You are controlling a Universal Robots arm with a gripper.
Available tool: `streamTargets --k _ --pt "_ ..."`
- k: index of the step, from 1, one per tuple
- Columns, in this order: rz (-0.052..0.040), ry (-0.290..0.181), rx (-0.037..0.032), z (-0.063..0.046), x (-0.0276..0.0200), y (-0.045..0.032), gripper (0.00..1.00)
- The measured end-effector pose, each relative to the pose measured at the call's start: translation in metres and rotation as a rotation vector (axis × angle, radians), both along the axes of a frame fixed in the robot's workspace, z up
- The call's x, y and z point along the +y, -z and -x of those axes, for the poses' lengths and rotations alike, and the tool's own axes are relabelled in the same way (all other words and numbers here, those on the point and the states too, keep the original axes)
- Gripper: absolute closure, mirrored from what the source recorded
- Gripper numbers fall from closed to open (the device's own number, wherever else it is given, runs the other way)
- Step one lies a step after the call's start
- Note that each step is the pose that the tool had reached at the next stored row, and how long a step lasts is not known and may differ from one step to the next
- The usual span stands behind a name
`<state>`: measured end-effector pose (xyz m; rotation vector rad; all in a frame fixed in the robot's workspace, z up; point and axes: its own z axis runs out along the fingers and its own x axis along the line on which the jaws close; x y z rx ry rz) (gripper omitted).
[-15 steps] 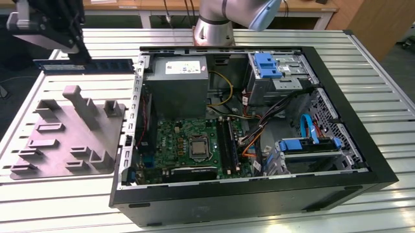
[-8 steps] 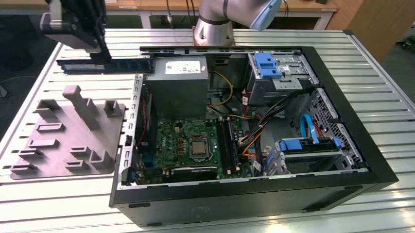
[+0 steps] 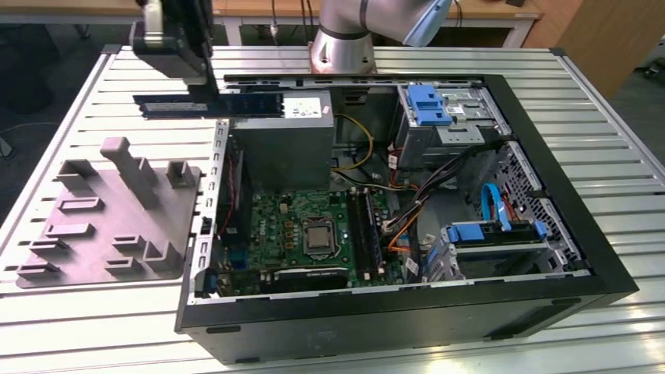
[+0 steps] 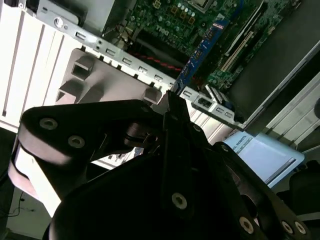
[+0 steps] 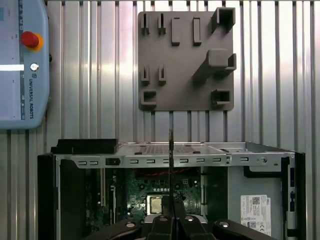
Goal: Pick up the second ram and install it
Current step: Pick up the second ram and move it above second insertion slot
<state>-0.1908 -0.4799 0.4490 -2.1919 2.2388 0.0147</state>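
Blue-green ram (image 3: pixel 167 106) pinched mid-length by claw (image 3: pixel 210 93), above case (image 3: pixel 416 315); risk: a tilted grip jams it against slot (image 3: pixel 360 230).

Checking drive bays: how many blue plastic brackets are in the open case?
2. One blue bracket sits at the far end of the case, beside the power supply; the second blue bracket is at the exterior view's right, nearer the camera. Others may be hidden.

Exterior view overlooks the whole case (image 3: pixel 416 319) from above; both wrist views share its motherboard (image 4: pixel 165 22) (image 5: pixel 135 192).
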Motion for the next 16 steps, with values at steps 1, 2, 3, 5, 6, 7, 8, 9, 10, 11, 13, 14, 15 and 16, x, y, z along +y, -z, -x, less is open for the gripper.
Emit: streamTargets --k 1,2,3,5,6,7,8,9,10,11,13,14,15,16 --pt "0.0 0.0 0.0001 -0.005 0.0 0.0001 0.89" --pt "0.0 0.0 0.0002 -0.009 0.0 0.0001 0.89" --pt "-0.0001 0.0 0.0004 -0.014 0.0 0.0002 0.89" --pt "0.0 0.0 0.0009 -0.023 0.0 0.0002 0.89" --pt "0.0 0.0 0.0011 -0.027 0.0 0.0003 0.89" --pt "0.0 0.0 0.0013 -0.032 0.0 0.0004 0.89" --pt "0.0001 0.0 0.0016 -0.036 0.0 0.0004 0.89" --pt "0.0 0.0 0.0018 -0.041 0.0 0.0005 0.89" --pt "-0.0001 0.0 0.002 -0.046 0.0 0.0006 0.89" --pt "0.0 0.0 0.0022 -0.05 0.0 0.0007 0.89" --pt "0.0 0.0 0.0027 -0.059 0.0 0.0008 0.89" --pt "-0.0001 0.0 0.0028 -0.064 0.0 0.001 0.89" --pt "0.0 0.0 0.0031 -0.069 0.0 0.0011 0.89" --pt "0.0 0.0 0.0033 -0.073 0.0 0.0011 0.89"
